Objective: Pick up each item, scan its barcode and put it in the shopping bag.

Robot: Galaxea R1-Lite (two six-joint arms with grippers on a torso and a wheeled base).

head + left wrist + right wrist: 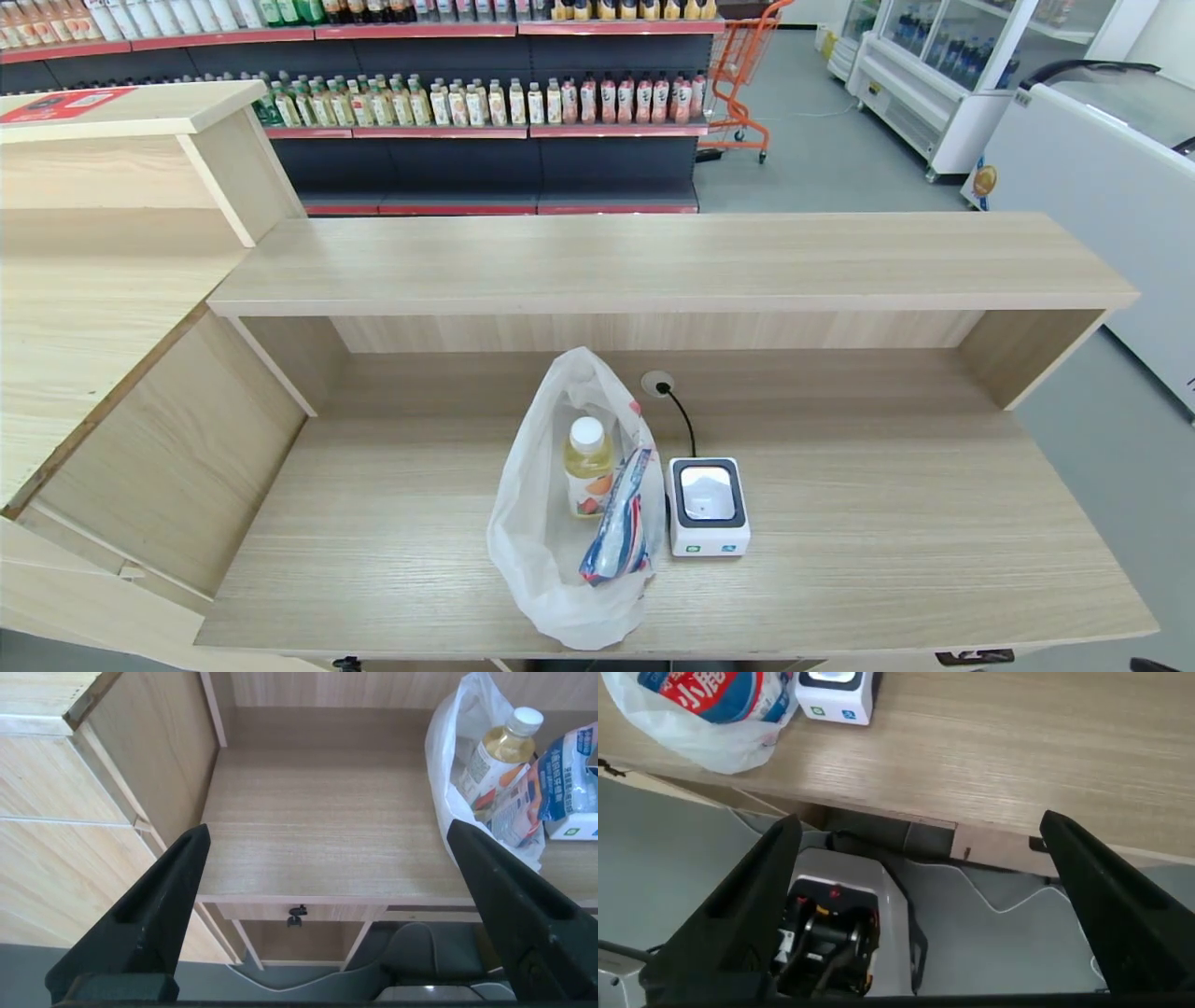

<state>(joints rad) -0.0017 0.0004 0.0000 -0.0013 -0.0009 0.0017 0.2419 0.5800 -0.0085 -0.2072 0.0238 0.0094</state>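
Sitting in shopping bag [532, 569], bottle [588, 467] and packet [618, 523]; left end effector [327, 831] and right end effector [920, 819] released

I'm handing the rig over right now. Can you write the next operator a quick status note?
Left gripper: open, holding nothing, held back near the counter's front edge.
Right gripper: open, holding nothing, above and in front of that edge.
Things: the shopping bag stands on the counter just left of the scanner. The bottle stands upright in the bag and the snack packet leans beside it.
Done: both items are bagged.
Left: probably nothing. The views cannot confirm the scans, so check the scan log before closing out.
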